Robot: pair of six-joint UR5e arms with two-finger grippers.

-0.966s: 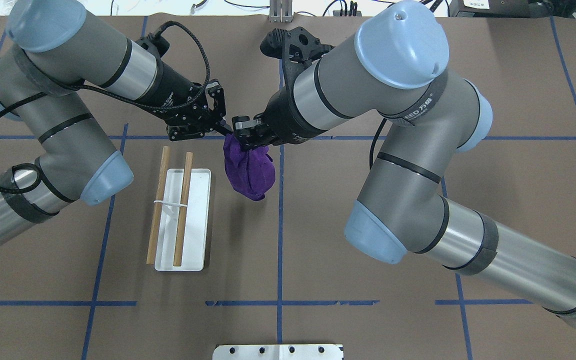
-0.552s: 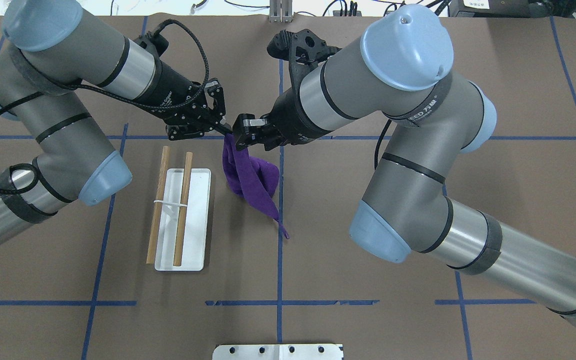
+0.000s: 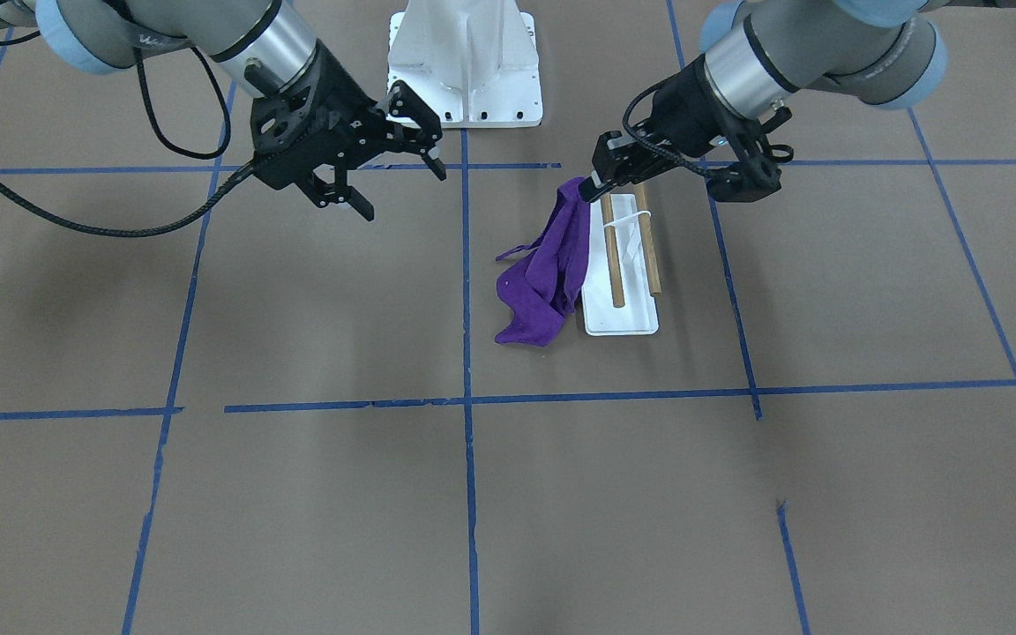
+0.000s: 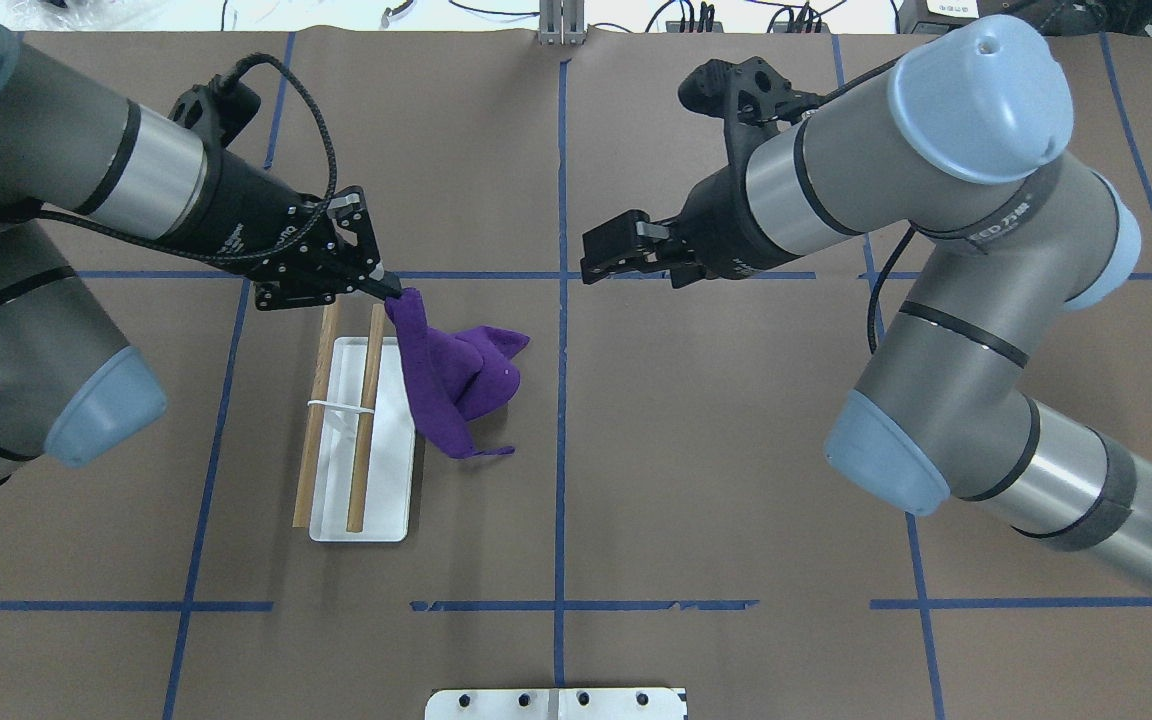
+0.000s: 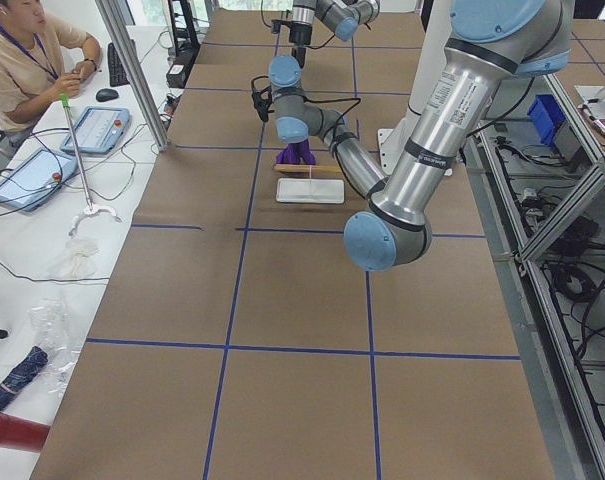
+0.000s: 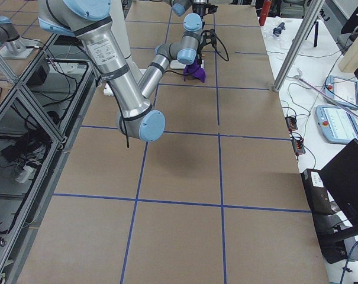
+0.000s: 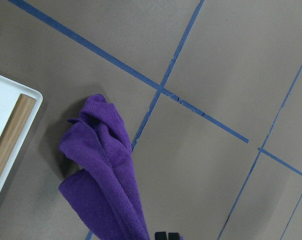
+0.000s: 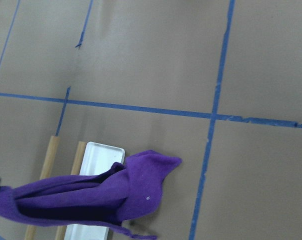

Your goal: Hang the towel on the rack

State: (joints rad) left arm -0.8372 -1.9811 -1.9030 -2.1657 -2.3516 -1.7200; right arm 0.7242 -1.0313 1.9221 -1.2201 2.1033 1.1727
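Rack (image 4: 391,505): white base and two wooden rods (image 4: 366,440), set left of the centre of the bench (image 4: 696,520) | Towel (image 4: 456,375): purple, crumpled, hung just beside the rack's right side | Left gripper (image 4: 386,289): pinched on the towel's top corner | Right gripper (image 4: 591,258): fingers spread, held well apart from the towel, toward the far edge

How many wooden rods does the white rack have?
2. The far rod sits at the rack's edge away from the towel; the near rod runs parallel, closer to the towel. None seems hidden.
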